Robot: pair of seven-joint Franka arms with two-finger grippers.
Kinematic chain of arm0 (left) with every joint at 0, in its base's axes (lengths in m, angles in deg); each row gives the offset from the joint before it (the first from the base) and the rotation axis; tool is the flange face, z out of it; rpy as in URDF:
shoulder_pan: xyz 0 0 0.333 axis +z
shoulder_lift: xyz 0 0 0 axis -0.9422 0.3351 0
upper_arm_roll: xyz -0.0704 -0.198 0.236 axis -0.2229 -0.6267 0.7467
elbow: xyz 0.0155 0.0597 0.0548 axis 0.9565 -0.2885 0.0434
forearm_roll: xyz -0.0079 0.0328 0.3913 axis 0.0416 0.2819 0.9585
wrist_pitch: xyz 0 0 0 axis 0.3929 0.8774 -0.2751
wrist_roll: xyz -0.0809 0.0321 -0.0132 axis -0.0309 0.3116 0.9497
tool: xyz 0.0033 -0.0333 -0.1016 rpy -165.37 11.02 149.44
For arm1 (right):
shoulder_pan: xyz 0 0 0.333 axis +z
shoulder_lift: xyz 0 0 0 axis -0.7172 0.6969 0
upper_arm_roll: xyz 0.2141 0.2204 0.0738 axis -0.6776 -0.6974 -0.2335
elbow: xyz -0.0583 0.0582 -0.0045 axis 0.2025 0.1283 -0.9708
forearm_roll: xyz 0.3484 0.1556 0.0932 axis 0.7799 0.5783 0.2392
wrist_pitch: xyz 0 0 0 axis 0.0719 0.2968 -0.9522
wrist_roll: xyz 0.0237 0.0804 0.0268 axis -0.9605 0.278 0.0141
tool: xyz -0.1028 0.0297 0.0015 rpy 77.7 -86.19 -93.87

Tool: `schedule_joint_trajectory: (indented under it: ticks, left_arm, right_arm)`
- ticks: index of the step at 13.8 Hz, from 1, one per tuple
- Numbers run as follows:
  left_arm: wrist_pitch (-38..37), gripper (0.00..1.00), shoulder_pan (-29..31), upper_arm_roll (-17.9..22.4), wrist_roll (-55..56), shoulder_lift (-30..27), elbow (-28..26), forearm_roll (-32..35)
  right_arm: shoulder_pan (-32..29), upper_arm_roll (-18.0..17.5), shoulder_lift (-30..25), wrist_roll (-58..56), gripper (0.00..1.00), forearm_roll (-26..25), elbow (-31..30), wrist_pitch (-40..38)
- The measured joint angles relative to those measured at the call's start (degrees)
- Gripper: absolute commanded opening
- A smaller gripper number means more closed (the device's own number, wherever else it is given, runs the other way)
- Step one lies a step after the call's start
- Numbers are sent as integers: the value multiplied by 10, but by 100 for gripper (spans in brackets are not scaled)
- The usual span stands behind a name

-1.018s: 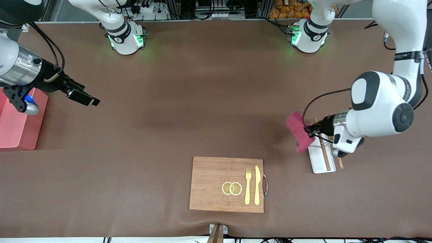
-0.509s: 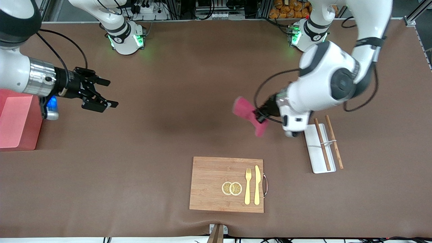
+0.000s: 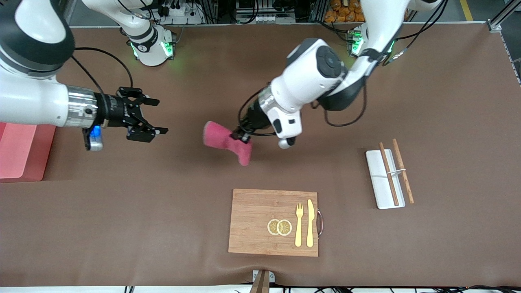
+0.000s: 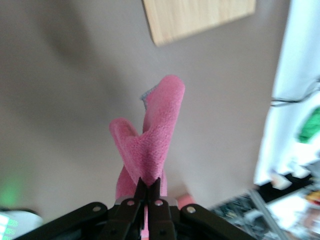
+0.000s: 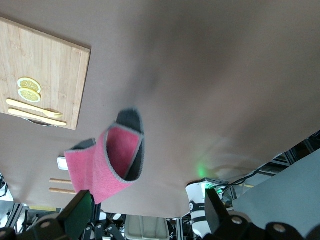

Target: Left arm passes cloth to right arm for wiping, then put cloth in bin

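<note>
We see the left gripper (image 3: 241, 136) clamped tight on the cloth (image 3: 226, 141), which hangs folded in the air over the bare middle of the table (image 3: 447, 101), above the wooden board (image 3: 252, 221). The right gripper (image 3: 151, 119) hovers nearby with its fingers spread wide, holding nothing. The bin (image 3: 20, 152) sits at the right arm's end.

Big table covered in a matte brown mat (image 3: 447, 252), lit pretty evenly from above. Along the top edge of the frame there's a cluttered strip of metal framing, cables and power strips (image 3: 260, 10), plus a heap of orange packets (image 3: 350, 10) at upper right. Pale floor strip along the bottom edge.
</note>
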Motion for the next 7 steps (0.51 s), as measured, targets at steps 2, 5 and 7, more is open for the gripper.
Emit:
schedule_joint_trajectory:
  ticks: [2, 5, 7]
  left_arm:
    - [63, 0, -32, 1, 47, 21, 22, 0]
    - [133, 0, -64, 1, 101, 36, 42, 0]
    - [139, 0, -69, 0, 114, 36, 48, 0]
  right_arm:
    - [16, 0, 12, 7, 100, 0, -1, 21]
    - [32, 0, 35, 7, 62, 0, -2, 49]
    - [45, 0, 47, 7, 2, 0, -2, 67]
